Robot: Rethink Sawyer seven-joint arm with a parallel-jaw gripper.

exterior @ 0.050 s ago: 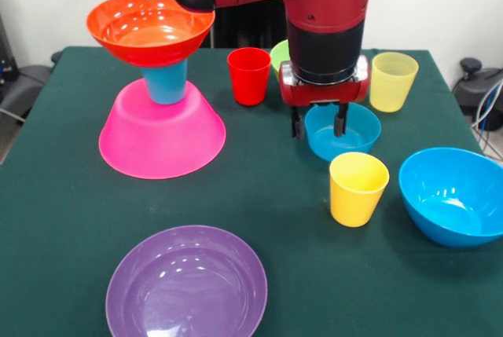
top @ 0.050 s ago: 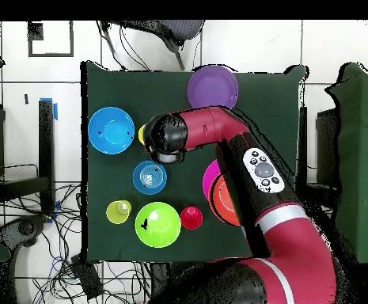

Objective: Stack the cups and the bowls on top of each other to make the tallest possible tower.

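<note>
— Where is the claw (exterior @ 0.050 s ago: 321, 126)?

— Just short of the small blue bowl (exterior @ 0.050 s ago: 343, 131), off its front-left rim. Its two fingers are apart and hold nothing.

— So which way should it go?

— Back and to the right, I think, then down to pinch that rim.

— And the tower (exterior @ 0.050 s ago: 159, 89)?

— Well off to the side: pink bowl (exterior @ 0.050 s ago: 161, 137) upside down, blue cup (exterior @ 0.050 s ago: 166, 82), orange bowl (exterior @ 0.050 s ago: 149, 29) on top.

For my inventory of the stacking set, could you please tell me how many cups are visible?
4. The blue cup sits in the tower between the pink and orange bowls; the red cup beside it; the pale yellow cup far right; the opaque yellow cup in front. None seems hidden.
</note>
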